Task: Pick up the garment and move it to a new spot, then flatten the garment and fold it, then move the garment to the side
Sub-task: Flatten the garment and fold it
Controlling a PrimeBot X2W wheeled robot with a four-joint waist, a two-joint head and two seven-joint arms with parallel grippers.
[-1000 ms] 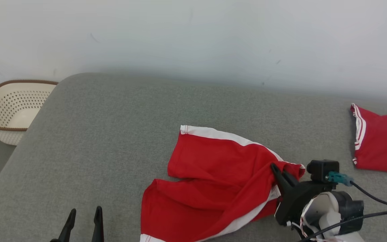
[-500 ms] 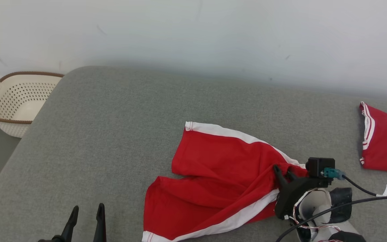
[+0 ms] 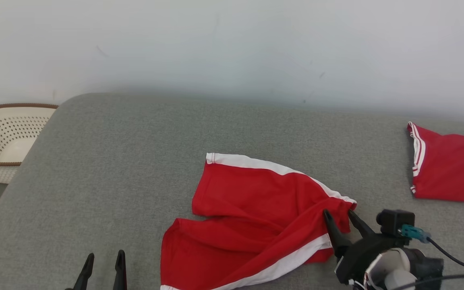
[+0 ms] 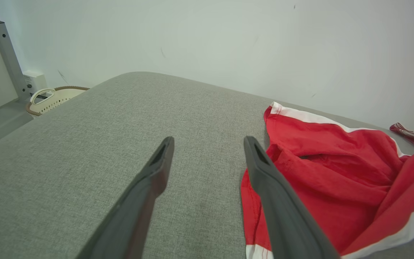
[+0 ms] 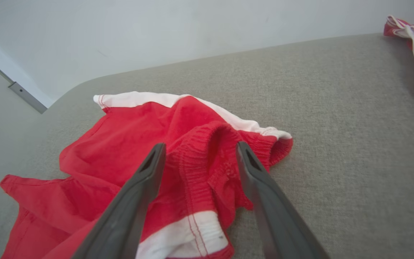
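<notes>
Right now the left gripper (image 3: 106,254) hangs wide and empty over bare fabric at the near edge of the grey desk (image 3: 127,161), just beside the crumpled leg hem of the red shorts (image 3: 256,205). The right gripper (image 5: 200,145) also stands wide and holds nothing, its 2 fingers straddling the bunched elastic waistband (image 5: 207,162), which lies slack on the desk. The shorts sit rumpled in the near middle, 1 leg lapped over the other. A finger could catch the waistband gathers as that arm lifts and drag the cloth into a worse heap. A pinch that takes 2 layers would likely lock the overlap in instead of flattening it. Farther right lies a second red garment (image 3: 449,169), so a sideways pull that way could tangle the 2. The basket (image 3: 2,141) sits beyond the far left edge.
</notes>
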